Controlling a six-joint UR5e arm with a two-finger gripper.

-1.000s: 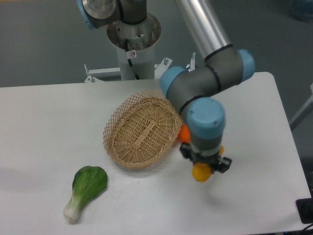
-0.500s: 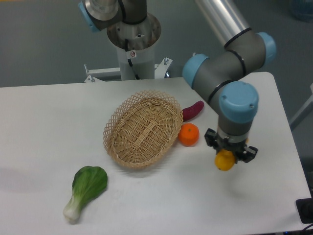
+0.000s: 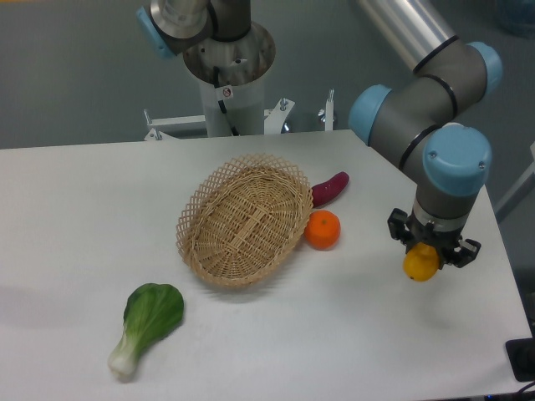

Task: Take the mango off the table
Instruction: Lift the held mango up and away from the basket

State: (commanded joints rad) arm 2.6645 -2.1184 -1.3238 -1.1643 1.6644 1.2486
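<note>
White table (image 3: 75,217): one mango (image 3: 420,264) in jaws, one orange (image 3: 323,230).

Pincer (image 3: 428,253) with gripped mango (image 3: 420,264) moved right, orange (image 3: 323,230) uncovered

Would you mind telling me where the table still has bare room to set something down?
The table is bare left of the basket and above the bok choy. The front strip between the bok choy and the gripper, which holds the mango, is also free. It is crowded right of the basket, where the orange and sweet potato lie.
</note>
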